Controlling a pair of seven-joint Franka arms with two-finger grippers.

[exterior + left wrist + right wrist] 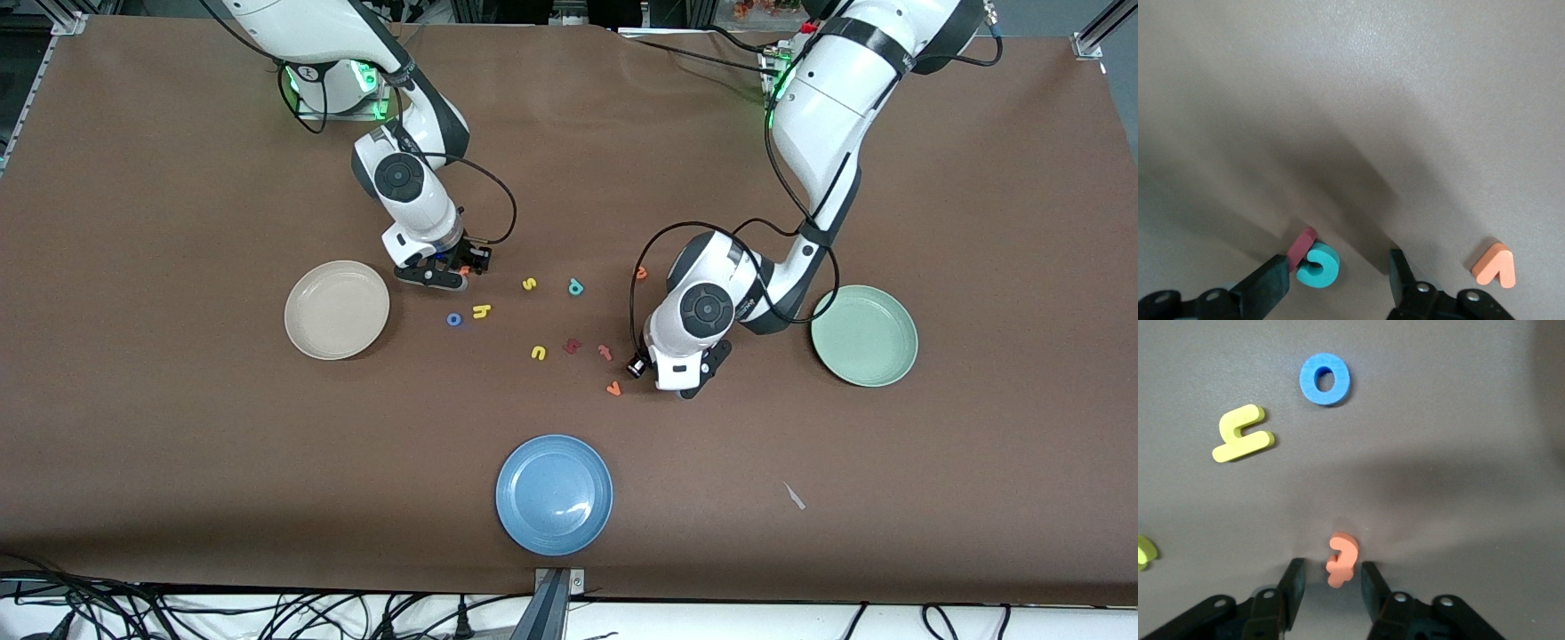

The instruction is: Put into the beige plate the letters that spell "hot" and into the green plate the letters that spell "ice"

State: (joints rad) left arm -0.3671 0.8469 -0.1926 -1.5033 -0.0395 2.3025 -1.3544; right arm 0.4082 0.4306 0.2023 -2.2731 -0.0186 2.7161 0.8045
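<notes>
Brown table [178, 427], three plates, ten visible letters; right gripper [1328, 587] and left gripper [1338, 280] both open.

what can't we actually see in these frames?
- Front view: the right tool covers the small orange foam letter between its fingers; only a sliver shows.
- Front view: the left tool hides the teal foam c and dark red foam bar.
- Either wrist view: no plate in frame.
</notes>
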